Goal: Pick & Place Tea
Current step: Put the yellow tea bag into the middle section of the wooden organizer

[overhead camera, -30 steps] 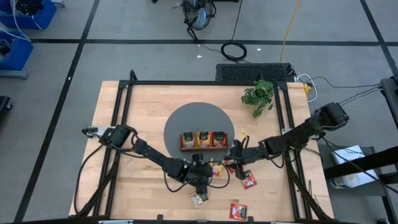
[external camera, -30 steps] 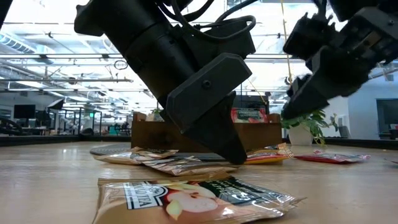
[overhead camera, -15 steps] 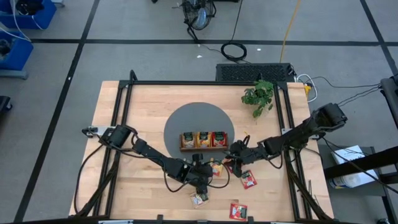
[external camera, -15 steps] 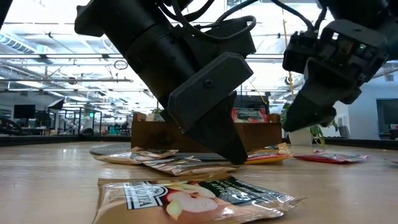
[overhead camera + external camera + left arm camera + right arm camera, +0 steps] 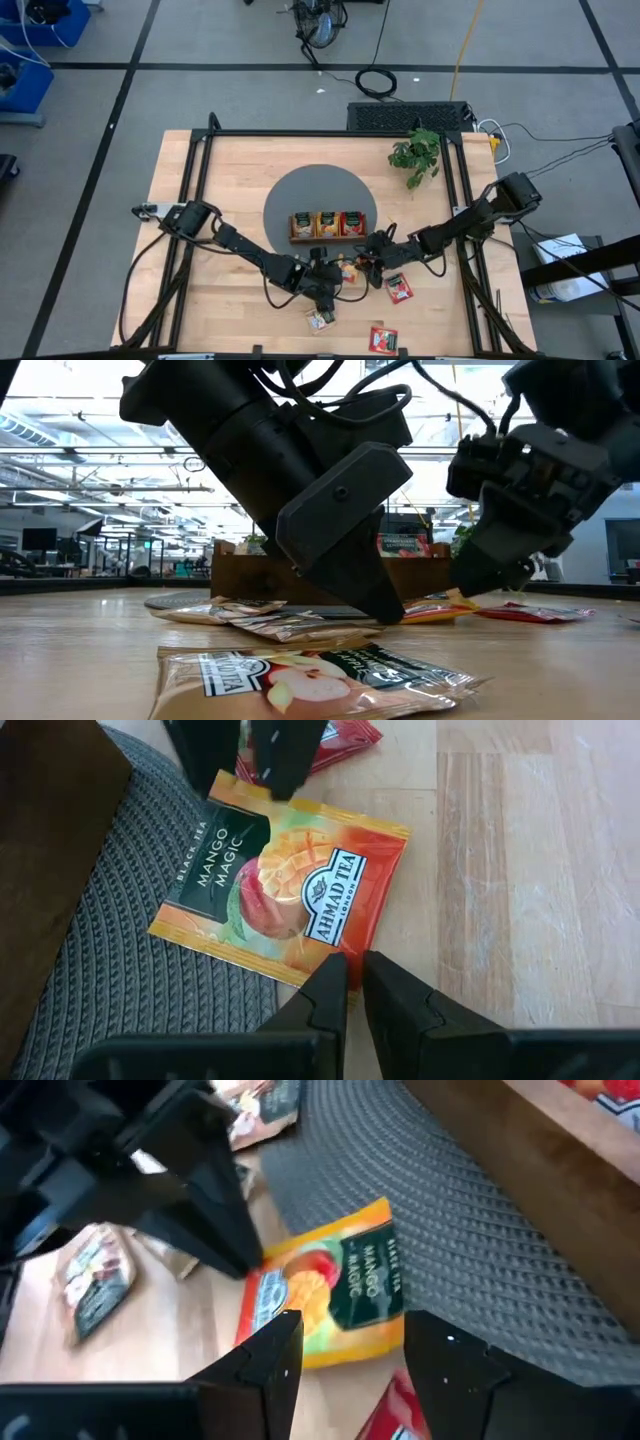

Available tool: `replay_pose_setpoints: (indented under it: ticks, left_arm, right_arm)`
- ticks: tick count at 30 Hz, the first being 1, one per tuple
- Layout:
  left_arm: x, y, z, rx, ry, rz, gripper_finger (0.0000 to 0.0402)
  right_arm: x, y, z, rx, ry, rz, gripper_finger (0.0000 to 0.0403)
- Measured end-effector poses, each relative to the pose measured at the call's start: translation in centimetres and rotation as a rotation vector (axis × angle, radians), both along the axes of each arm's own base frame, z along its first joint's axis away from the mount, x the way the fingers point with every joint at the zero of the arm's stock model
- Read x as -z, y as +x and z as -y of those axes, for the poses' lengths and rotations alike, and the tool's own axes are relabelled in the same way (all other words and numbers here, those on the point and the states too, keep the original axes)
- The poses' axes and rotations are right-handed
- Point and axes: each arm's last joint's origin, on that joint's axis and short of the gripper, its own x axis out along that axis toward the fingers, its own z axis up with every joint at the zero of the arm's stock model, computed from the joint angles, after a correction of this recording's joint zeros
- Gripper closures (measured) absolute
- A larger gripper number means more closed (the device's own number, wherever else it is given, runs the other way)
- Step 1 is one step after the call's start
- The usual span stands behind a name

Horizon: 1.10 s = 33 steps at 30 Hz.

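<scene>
Approach to an orange-yellow mango tea packet, not yet grasped

The flat orange-yellow tea packet [image 5: 285, 890] lies half on the grey woven round mat [image 5: 90, 990], half on the wooden bench [image 5: 240, 310], at five o'clock of the brown wooden three-compartment tray [image 5: 328, 225]. The right gripper [image 5: 345, 1342] is held over it, fingers spread; the left gripper [image 5: 354, 982] is set at its edge, fingers pressed together. Lowering and closing are judged next.

Two dark jointed arms trailing looped black cables, each end effector [image 5: 345, 982] with blocky, wedge-shaped black fingers.
</scene>
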Motion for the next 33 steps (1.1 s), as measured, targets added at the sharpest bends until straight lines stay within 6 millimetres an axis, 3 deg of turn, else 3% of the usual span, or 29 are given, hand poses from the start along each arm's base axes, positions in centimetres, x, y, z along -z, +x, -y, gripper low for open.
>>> replay_pose_setpoints:
  ticks: [7, 13, 18, 25, 33]
  left_arm:
    - [0.7, -0.4, -0.2, 0.001, -0.012, 0.027, 0.036]
    - [0.7, -0.4, -0.2, 0.002, -0.015, 0.029, 0.036]
    - [0.7, -0.4, -0.2, 0.008, -0.013, 0.027, 0.036]
    - [0.7, -0.4, -0.2, 0.008, -0.013, 0.027, 0.036]
    - [0.0, -0.4, -0.1, 0.028, -0.012, 0.042, 0.036]
  right_arm:
    - [1.6, 0.6, 0.7, 0.042, 0.002, -0.029, 0.0245]
    - [1.8, 1.2, 0.6, -0.012, 0.015, 0.036, 0.0253]
    - [1.8, 1.1, 0.4, -0.044, 0.024, 0.024, 0.0295]
    - [1.8, 1.1, 0.2, -0.106, -0.002, 0.03, 0.0393]
    - [1.3, 1.0, -0.1, -0.146, -0.022, 0.059, 0.04]
